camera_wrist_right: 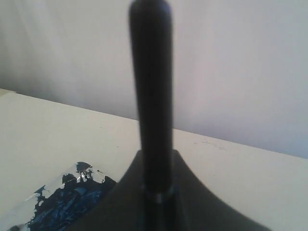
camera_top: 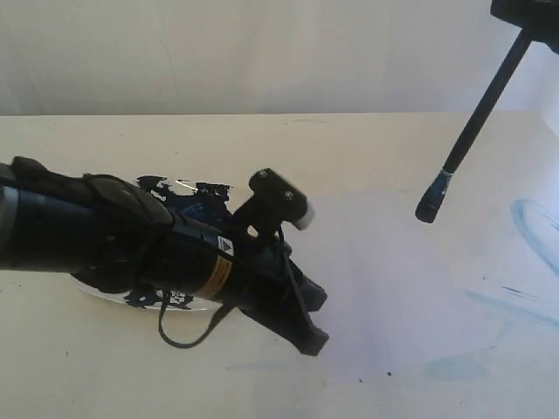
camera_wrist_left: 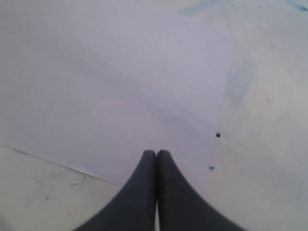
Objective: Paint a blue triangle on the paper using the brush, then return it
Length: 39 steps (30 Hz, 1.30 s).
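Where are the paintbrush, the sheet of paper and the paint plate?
long thin black paintbrush (camera_top: 482,109): exterior view, middle of its shaft.
pale lavender rectangular paper sheet (camera_wrist_left: 120,82): left wrist view, bare middle.
shiny plate smeared with blue paint (camera_wrist_right: 60,182): right wrist view, its silvery edge.

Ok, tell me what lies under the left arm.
A plate smeared with dark blue paint shows on both sides of the left arm; the arm hides its middle.

Paper (camera_top: 393,279) on table (camera_top: 105,375); plate (camera_top: 179,185) left of it; brush (camera_top: 476,122) above paper.
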### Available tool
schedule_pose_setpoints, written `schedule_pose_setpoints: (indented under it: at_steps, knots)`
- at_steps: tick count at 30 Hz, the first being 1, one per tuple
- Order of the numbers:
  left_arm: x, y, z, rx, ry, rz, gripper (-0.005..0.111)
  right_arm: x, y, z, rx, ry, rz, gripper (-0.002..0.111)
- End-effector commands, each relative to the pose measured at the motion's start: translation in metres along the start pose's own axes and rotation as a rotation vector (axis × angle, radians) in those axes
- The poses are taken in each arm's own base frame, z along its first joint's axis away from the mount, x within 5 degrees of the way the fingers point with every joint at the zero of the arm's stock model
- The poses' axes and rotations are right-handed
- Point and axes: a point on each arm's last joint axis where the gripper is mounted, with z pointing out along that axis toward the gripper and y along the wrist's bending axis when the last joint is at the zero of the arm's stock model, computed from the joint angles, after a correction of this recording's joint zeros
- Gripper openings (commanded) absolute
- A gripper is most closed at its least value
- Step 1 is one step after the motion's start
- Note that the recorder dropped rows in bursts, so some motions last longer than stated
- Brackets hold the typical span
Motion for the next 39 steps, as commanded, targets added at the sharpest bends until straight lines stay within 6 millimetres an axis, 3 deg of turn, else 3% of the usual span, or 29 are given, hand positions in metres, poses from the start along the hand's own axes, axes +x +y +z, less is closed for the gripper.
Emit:
schedule_pose_setpoints:
  at_steps: [1, 9, 17, 33, 39]
  knots:
    - [0.006, -0.009, 0.014, -0.043, 0.037, 0.039, 0.0, 0.0, 0.002, -0.002, -0.018, 0.002, 0.031, 0.0]
    - [0.005, -0.011, 0.031, -0.029, 0.05, 0.036, 0.0, 0.002, 0.011, -0.003, -0.116, 0.022, 0.029, 0.0]
    - [0.022, -0.01, 0.05, 0.011, 0.112, -0.021, 0.0, 0.002, 0.01, -0.003, -0.114, 0.023, 0.028, 0.0]
    - [0.036, -0.01, 0.062, 0.048, 0.161, -0.044, 0.0, 0.002, 0.007, -0.002, -0.082, 0.018, 0.012, 0.0]
    - [0.037, -0.009, 0.063, 0.043, 0.165, -0.045, 0.0, 0.006, -0.001, 0.011, -0.114, -0.008, -0.041, 0.0]
